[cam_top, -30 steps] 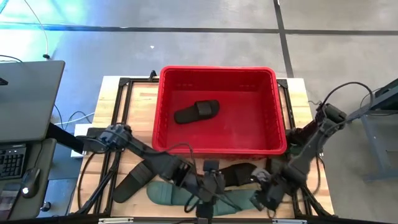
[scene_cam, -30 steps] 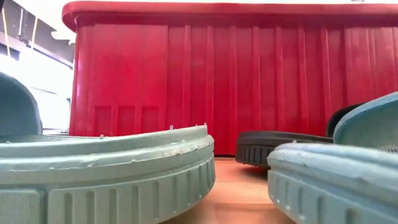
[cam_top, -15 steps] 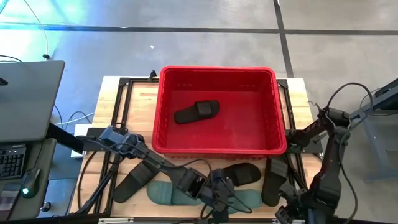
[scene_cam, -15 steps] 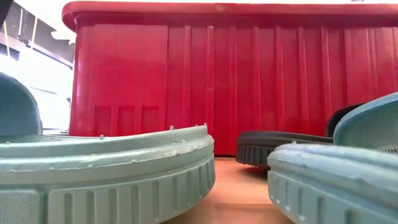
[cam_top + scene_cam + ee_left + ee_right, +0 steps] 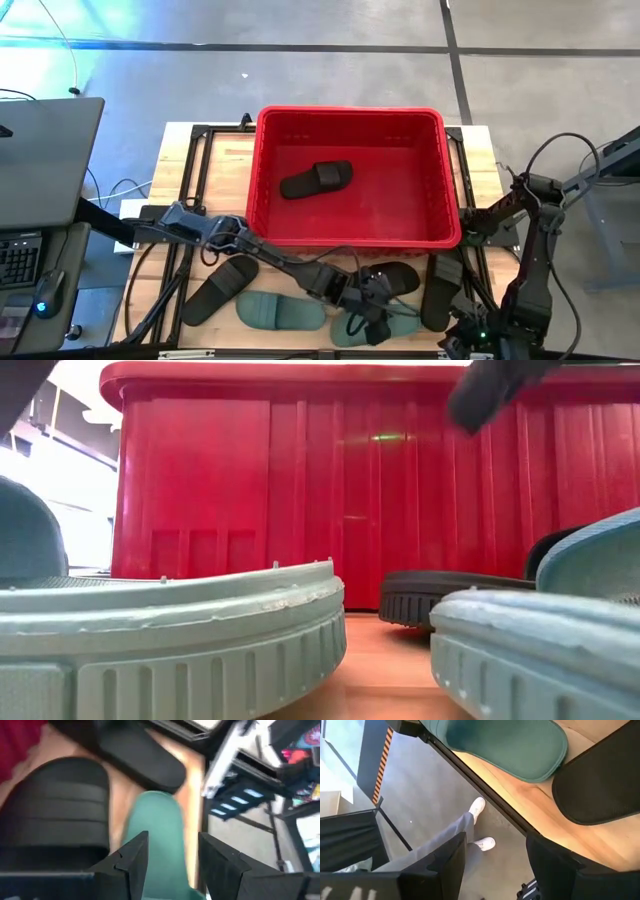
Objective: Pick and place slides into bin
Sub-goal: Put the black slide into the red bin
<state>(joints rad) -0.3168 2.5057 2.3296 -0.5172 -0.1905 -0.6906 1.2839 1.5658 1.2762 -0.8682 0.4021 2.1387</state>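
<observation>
One black slide lies inside the red bin. On the table in front of the bin lie a black slide, a green slide, a second green slide and two more black slides. My left gripper hangs open and slanting down just above the second green slide, one finger over each long side. My right gripper is open off the table's near right corner, with nothing between its fingers.
A black frame runs around the tabletop. Past the near edge the right wrist view shows the floor and a person's trouser leg and white shoes. A desk with a keyboard stands to the left. In the low view green soles fill the foreground.
My left gripper has come down and gone toward the table's right edge along the near row, rolling as it went, and now hangs over the second green slide. My right gripper has swung off that slide's right end to beyond the near right corner. The slides lie where they were.
</observation>
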